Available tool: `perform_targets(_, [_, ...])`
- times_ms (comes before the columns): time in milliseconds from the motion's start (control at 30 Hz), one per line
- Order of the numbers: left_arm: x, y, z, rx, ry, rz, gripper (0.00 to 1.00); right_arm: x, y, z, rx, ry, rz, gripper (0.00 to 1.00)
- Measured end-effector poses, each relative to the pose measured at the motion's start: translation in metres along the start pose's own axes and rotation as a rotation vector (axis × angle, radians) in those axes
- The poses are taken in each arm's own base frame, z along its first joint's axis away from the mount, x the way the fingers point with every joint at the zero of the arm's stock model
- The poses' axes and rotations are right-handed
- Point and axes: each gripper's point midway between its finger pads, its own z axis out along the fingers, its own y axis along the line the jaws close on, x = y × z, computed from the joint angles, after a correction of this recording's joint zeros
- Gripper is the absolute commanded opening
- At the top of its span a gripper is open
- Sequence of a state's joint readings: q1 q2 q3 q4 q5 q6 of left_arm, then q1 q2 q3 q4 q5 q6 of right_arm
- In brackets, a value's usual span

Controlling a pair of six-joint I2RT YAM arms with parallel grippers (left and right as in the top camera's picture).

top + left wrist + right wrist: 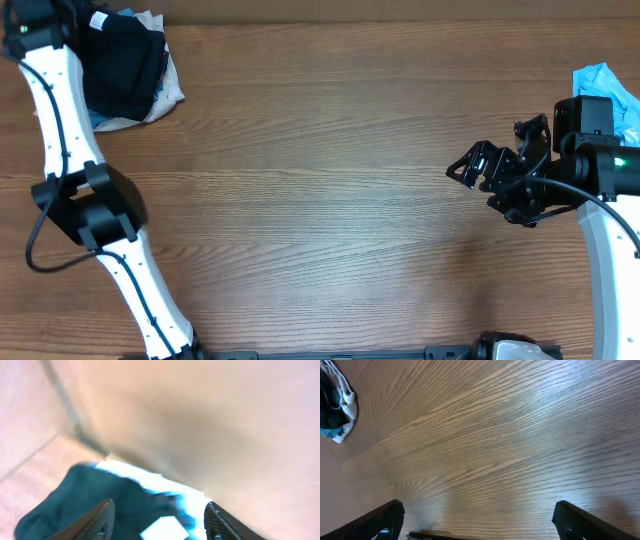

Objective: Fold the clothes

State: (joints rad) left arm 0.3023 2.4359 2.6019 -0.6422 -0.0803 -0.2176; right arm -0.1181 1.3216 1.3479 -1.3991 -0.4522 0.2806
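From above, the pile of clothes (125, 65) lies in the worktop's (320, 200) far left corner, with a light blue garment (603, 85) at the right edge. Only its own blurred camera shows the left claw (159, 507), part open high over the black shirt (75, 505). The right claw (478, 170) gapes open mid-worktop, well apart from both.

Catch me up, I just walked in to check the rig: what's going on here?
Folding hasn't begun. The left claw hangs part open over the pile of clothes at the far left corner of the table. The right claw is open and empty over bare wood. A light blue garment lies at the right edge.
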Motion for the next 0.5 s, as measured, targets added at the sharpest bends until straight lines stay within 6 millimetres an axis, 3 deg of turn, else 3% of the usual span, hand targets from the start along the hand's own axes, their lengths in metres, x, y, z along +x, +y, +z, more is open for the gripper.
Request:
perform_targets(100, [-0.022,-0.039,-0.033,0.067,-0.042,0.018,0.54,0.000,0.000,0.000,0.000,0.001,-0.007,1.00])
perform_targets(200, [-0.020,-0.067,-0.043,0.112,-0.034,0.032,0.52,0.002,-0.001,0.000,0.004,0.009,-0.018,1.00])
perform_targets(300, [0.003,-0.070,-0.030,0.110,0.023,0.039,0.51,0.004,-0.001,0.000,0.005,0.016,-0.031,1.00])
perform_targets(500, [0.074,-0.050,0.023,0.045,0.177,0.050,0.50,0.006,-0.002,0.000,0.008,0.022,-0.043,1.00])
